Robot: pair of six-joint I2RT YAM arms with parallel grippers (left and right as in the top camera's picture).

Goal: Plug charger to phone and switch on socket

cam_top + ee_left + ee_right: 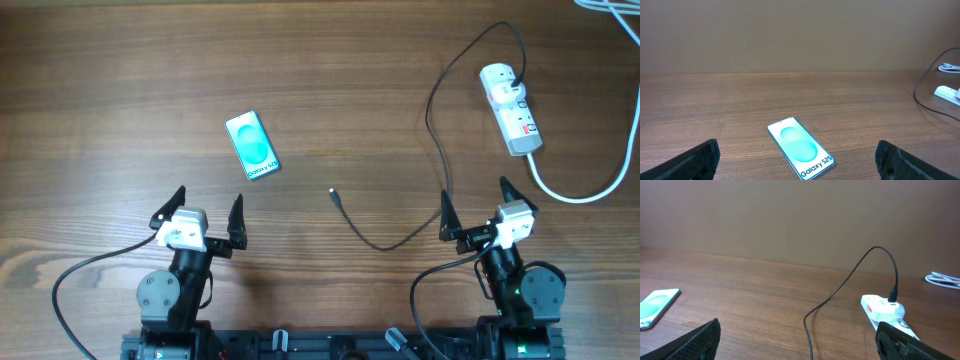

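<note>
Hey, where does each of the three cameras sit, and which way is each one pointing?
Overhead: above the brown wooden table, looking straight down; both arms show at the bottom edge, left gripper and right gripper open.
Left wrist: low, facing forward at the turquoise flat phone; its dark fingers frame the bottom corners.
Right wrist: low, facing forward at the white oblong power strip and thin black cable; same finger framing.
Shared: both wrist views catch phone and strip.

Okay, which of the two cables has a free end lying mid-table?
The thin black charger cable: its connector tip lies loose, plugged into nothing. The thick white cord runs from the power strip out of view at the right.
</note>
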